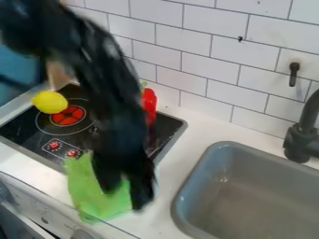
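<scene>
Hanging over the counter's front part, the black gripper (124,191) has its two fingers spread apart, with green showing between them. A green cloth (84,191) lies crumpled below and beside the fingers, partly on the stove's front edge; whether they touch it I cannot tell. On the stove's left part rests a yellow lemon (50,101), next to the red burner ring. A red pepper-like thing (149,105) with a green tip stands at the back of the stove, partly hidden behind the arm.
The black stove top (22,126) lies under the arm. To the right is a grey sink (233,163) with a dark faucet (302,135) at its back right. White tiled wall (211,60) rises behind the counter (181,135).
</scene>
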`<state>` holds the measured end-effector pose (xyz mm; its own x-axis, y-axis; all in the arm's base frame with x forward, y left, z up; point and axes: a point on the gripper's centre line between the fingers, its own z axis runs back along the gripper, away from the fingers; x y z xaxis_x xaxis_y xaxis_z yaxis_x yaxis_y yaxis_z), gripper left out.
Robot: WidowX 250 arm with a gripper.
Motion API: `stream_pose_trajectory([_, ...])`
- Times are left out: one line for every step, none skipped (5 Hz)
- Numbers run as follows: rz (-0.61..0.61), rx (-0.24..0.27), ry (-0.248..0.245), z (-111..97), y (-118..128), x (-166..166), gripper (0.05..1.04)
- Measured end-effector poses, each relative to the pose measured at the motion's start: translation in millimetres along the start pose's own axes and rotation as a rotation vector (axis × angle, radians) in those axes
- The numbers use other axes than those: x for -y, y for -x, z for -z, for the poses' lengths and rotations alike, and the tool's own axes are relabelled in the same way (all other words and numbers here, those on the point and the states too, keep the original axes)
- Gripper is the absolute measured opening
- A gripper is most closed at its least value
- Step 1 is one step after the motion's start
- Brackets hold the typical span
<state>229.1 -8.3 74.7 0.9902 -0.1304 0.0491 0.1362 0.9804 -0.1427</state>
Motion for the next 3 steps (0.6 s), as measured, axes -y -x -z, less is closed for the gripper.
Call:
stream_pose_trajectory([-0.049,0.054,0.001,-49,-5,-46,1.0])
stream_pose_trajectory([-0.061,0.077,-0.016,-70,-9,-61,1.0])
stream_pose_trajectory([-0.052,0.042,-0.064,-77,-6,-68,1.001])
